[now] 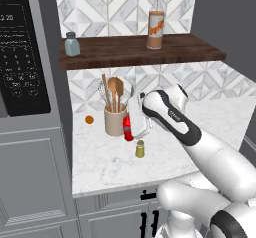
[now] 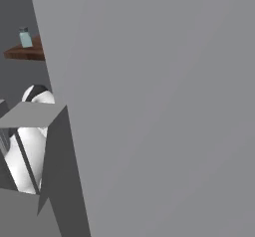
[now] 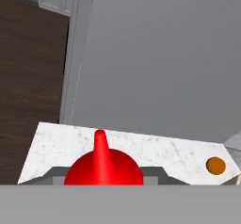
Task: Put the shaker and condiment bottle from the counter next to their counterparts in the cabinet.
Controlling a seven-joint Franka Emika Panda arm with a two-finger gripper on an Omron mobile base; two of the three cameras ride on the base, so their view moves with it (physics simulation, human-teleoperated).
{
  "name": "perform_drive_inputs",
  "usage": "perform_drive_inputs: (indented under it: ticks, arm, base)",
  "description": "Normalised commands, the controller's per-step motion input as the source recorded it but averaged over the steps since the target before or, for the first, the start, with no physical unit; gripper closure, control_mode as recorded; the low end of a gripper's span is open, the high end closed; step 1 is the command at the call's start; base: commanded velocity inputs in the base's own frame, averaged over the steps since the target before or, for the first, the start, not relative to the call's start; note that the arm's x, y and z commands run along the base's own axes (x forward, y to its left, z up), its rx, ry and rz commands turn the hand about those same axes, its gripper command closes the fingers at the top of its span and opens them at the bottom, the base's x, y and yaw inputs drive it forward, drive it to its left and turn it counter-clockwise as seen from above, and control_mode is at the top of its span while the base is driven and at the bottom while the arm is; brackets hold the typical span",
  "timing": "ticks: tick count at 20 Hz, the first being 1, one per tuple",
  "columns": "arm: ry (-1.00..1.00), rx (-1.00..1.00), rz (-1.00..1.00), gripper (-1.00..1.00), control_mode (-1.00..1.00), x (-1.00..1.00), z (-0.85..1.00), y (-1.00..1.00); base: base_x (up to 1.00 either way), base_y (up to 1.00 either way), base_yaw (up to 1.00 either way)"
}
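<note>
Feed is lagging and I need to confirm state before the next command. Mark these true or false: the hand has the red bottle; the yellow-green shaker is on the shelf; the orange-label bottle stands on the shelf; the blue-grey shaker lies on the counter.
1. The hand has the red bottle: true, it is closed on it.
2. The yellow-green shaker is on the shelf: false, it stands on the counter.
3. The orange-label bottle stands on the shelf: true.
4. The blue-grey shaker lies on the counter: false, it stands upright on the shelf.
</note>
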Motion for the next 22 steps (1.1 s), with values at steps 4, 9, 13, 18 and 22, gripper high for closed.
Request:
perform_drive_inputs:
  ticks: [4,9,13,18,22]
  arm:
    - [0.01,0.01,-0.12,1.00,-1.00,0.00,0.76,-0.05]
    - [0.04,0.10,-0.25,1.00,-1.00,0.00,0.65,-0.17]
    - [0.06,0.18,-0.33,1.00,-1.00,0.00,0.56,-0.21]
    - [0.02,0.15,-0.30,1.00,-1.00,-0.06,0.60,-0.09]
    - [0.00,0.04,-0.29,1.00,-1.00,0.00,0.44,-0.06]
  base:
    - [0.00,0.00,0.00]
    - [0.00,0.00,0.00]
    - [0.00,0.00,0.00]
    - [0.00,0.00,0.00]
    - [0.00,0.00,0.00]
